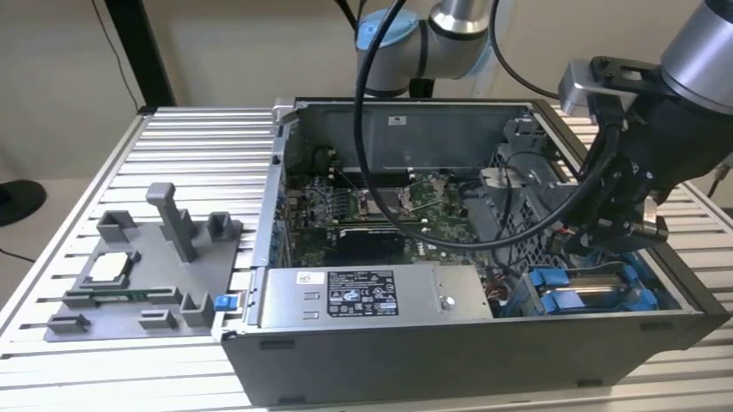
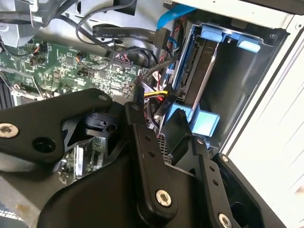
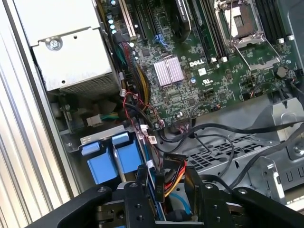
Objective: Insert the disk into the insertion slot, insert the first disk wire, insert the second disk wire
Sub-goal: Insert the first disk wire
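slatted metal table (image 1: 184,142) | 1 open pc case (image 1: 458,365) | 1 disk (image 2: 203,64) seated in insertion slot (image 2: 247,80) | 4 blue tabs (image 3: 99,166) | 1 gripper (image 3: 167,180) open near 1 disk wire plug (image 2: 167,102), just beside disk

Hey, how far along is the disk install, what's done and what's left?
Done: the disk looks seated in the insertion slot, between blue clips. In hand: nothing; the gripper is open near a black connector with yellow and red wires at the disk's edge. Left: wiring; I can't tell whether this plug is fully home or the other wire is in.
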Available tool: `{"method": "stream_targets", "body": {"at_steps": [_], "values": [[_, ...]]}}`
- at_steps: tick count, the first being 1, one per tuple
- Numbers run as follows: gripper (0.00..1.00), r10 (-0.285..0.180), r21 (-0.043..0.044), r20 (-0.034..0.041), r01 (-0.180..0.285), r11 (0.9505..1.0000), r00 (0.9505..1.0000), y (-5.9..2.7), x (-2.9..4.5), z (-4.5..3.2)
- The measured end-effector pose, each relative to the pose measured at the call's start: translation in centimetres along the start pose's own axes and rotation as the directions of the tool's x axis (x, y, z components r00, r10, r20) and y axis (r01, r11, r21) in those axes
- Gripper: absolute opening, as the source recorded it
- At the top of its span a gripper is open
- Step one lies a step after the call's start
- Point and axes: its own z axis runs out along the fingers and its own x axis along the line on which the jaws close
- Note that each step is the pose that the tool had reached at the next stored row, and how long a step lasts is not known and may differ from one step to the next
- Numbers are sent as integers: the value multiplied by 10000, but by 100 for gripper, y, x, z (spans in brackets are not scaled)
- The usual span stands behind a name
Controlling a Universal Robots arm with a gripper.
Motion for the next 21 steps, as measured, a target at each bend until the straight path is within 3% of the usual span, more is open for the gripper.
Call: {"method": "stream_targets", "body": {"at_steps": [4, 9, 14, 21], "values": [[100, 4, 0, 2, -4, 10000, 10000, 4, 1, 0], [100, -34, -5, 12, 34, 10000, 10000, -130, -45, -5], [100, -158, 93, 66, 158, 9998, 9999, -149, 12, -12], [100, -230, 123, 113, 228, 9997, 9997, -90, 56, -11]]}}
